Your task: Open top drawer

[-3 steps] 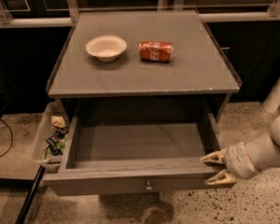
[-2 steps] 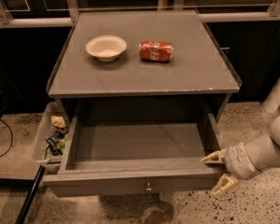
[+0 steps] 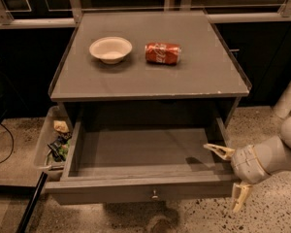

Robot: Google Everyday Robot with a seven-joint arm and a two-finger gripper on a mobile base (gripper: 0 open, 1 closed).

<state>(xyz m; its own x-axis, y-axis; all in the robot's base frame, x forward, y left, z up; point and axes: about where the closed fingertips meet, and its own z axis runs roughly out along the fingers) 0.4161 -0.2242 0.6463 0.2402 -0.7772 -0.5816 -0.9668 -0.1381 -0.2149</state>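
Note:
The top drawer (image 3: 145, 191) stands pulled far out from under the grey cabinet top. Its flat grey front carries one small round metal knob (image 3: 155, 195), and its deep grey interior (image 3: 145, 149) is bare. My gripper (image 3: 227, 176) is at the drawer's front right corner, coming in from the right on a pale arm. It is open: one finger (image 3: 218, 151) points left over the right side wall, the other finger (image 3: 239, 198) hangs down beside the front's right end. It holds nothing.
A white bowl (image 3: 110, 49) and a red soda can (image 3: 162, 53) lying on its side rest on the cabinet top (image 3: 194, 76). A side tray (image 3: 46, 142) at the left holds small clutter. A dark pole (image 3: 31, 203) leans at lower left. The floor is speckled.
The gripper's lower finger has swung down and away from the drawer front, so the gripper is wider open. The drawer has not visibly moved.

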